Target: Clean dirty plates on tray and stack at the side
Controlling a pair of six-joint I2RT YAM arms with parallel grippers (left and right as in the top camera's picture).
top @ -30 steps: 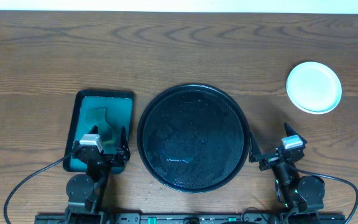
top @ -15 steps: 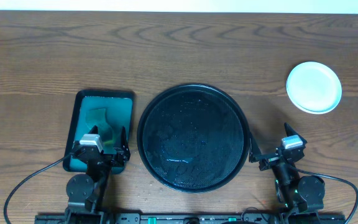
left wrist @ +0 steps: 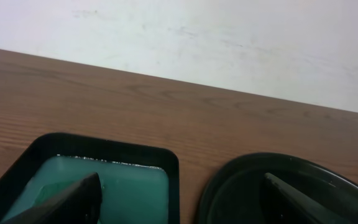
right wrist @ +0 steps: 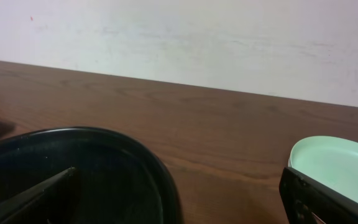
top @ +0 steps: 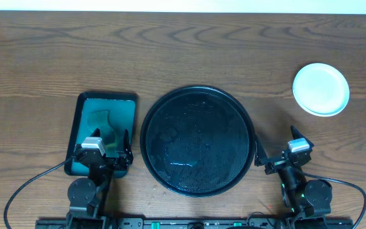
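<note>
The large round black tray (top: 197, 140) sits at the table's centre front, wet and with no plates on it. It also shows in the left wrist view (left wrist: 278, 186) and the right wrist view (right wrist: 86, 174). The plates (top: 321, 89) stand stacked at the right side of the table, pale mint with a white-looking top; a pale mint plate edge shows in the right wrist view (right wrist: 334, 165). My left gripper (top: 103, 151) is open and empty over the near end of the teal tray. My right gripper (top: 278, 156) is open and empty just right of the black tray.
A small rectangular dark-teal tray (top: 81, 108) holding a green sponge or cloth (top: 103, 124) lies left of the black tray; it also shows in the left wrist view (left wrist: 135, 180). A white wall runs behind the table's far edge.
</note>
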